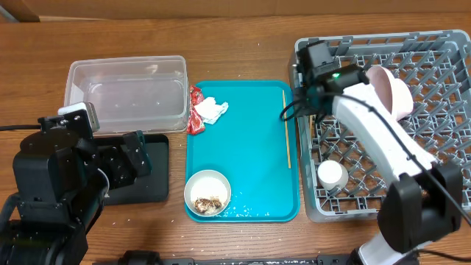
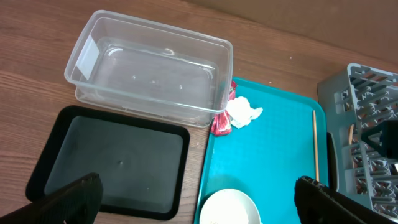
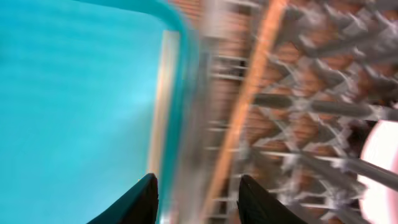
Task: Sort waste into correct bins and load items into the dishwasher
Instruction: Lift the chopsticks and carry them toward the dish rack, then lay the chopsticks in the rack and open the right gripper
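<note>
Wood first: leaving chopstick (image 1: 287, 136) in rack, beside teal tray (image 1: 243, 154). Hovering right hand (image 3: 196, 186) over rack's left edge, fingers parted, gripping nothing clearly, likely for loading. Holding left hand (image 2: 198, 182) wide above black tray (image 2: 118, 162), ready for waste.

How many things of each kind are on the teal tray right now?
White bowl with food scraps: 1
Crumpled red wrapper, at the left rim: 1
Crumpled white napkin: 1
Wooden chopstick: 1
Total on the teal tray: 4
</note>
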Robot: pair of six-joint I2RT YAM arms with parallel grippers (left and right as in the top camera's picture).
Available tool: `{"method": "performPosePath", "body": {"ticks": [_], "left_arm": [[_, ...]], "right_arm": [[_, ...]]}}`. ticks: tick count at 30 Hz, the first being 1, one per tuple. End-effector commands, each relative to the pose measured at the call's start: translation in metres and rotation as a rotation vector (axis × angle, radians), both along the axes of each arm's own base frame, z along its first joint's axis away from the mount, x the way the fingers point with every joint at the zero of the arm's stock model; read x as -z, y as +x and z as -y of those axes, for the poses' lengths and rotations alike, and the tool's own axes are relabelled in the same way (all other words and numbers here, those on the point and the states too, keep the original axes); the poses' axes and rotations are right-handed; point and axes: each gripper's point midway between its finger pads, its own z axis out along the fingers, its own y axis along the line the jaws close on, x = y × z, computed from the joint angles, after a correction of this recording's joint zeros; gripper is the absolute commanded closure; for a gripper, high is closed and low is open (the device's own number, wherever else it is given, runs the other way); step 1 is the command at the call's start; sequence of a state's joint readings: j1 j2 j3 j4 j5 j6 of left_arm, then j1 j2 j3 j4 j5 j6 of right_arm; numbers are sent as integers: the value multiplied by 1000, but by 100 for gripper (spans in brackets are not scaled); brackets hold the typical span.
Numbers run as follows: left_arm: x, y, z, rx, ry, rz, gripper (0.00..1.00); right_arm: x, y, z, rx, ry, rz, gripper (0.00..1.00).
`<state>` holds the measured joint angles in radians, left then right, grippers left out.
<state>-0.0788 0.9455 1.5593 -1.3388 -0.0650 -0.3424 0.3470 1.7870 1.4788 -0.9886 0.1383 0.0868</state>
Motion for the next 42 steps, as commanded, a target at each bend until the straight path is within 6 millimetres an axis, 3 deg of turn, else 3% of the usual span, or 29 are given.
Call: {"method": "performPosePath", "body": {"ticks": [1,7,13,25,30,34,39,42], "left_arm": [[-5,1,-2,-21,-6,16,0],[-5,1,-2,-21,-6,16,0],[-5,1,-2,-21,-6,16,0],[-5,1,-2,-21,-6,16,0],[-5,1,-2,-21,-6,16,0],[-5,1,-2,-21,-6,16,0],[-5,1,-2,-21,-6,16,0],[-5,1,-2,-21,-6,16,0]], "right_arm": [[-35,-16,-53,-81,73,78,56],[1,-22,-77,-32,73,40,60],[61,-14,-55,47,-81,2,65],[117,-15,-40,50,-213,-79,64],[131,-26,-45,34,-182,-151,67],[134,-37,-58,14,-120,-203,84],[129,-41,-67,-12,-122,-200,96],[119,-40,-77,-34,-112,-180,96]]}}
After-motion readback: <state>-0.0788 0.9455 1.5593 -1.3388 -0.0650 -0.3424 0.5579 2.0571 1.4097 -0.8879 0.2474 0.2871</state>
